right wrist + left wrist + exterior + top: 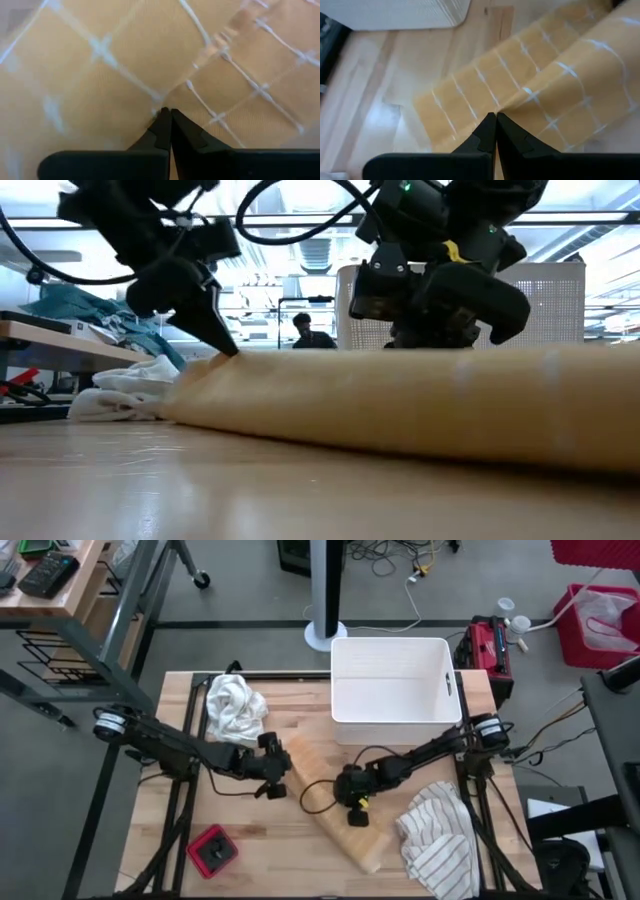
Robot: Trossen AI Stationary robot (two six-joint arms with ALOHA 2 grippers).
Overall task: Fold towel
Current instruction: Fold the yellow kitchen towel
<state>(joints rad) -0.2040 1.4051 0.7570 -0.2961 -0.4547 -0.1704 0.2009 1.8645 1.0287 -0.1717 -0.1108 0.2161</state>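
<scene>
A: Where is your yellow towel (335, 815)?
B: It lies long across the desk (270, 850).
A: And your claws?
B: The left claw (494, 119) and the right claw (165, 114) are both pinching it.

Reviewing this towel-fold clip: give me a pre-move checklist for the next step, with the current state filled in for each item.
1. Left gripper shut on the yellow towel's edge: ok.
2. Right gripper shut on the yellow towel: ok, pinching fabric mid-length.
3. Towel partly folded, lying diagonally on the table: ok.
4. White bin apart from the grippers: ok.
5. Striped cloth touching the yellow towel's lower end: no.
6. White cloth and red box apart from the towel: ok.
</scene>
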